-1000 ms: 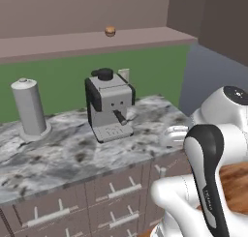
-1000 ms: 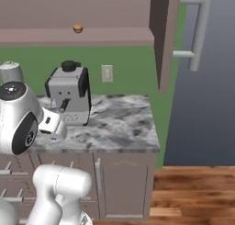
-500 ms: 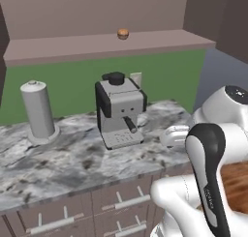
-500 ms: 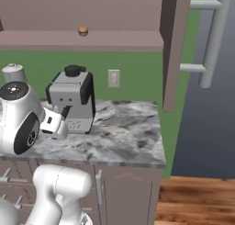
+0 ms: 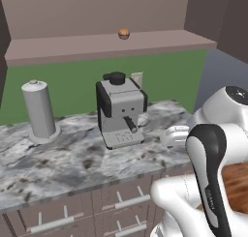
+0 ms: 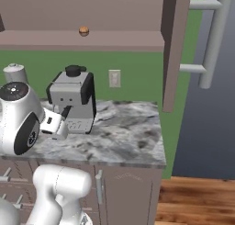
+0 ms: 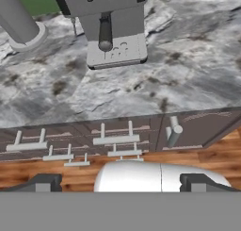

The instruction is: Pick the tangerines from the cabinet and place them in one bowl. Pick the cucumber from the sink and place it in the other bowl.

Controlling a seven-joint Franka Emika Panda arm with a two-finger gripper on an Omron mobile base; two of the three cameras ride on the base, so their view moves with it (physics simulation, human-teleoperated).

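gripper (image 7: 120, 183) fingers spread, empty | tangerine (image 5: 124, 34) on cabinet (image 5: 97, 45) shelf (duller one) | coffee machine (image 5: 121, 110) on counter (image 5: 68, 163) below

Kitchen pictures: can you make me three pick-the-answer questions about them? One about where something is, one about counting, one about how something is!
1. Where is the tangerine?
A. on the cabinet shelf
B. on the counter
C. on the floor

2. How many coffee machines stand on the counter?
A. three
B. one
C. two

3. How are the end effector fingers?
A. shut tight
B. holding fruit
C. wide open, empty

Answers: 1 A, it sits up on the shelf. 2 B, one machine stands beside the grey canister. 3 C, the hand view shows the tips far apart with nothing between.
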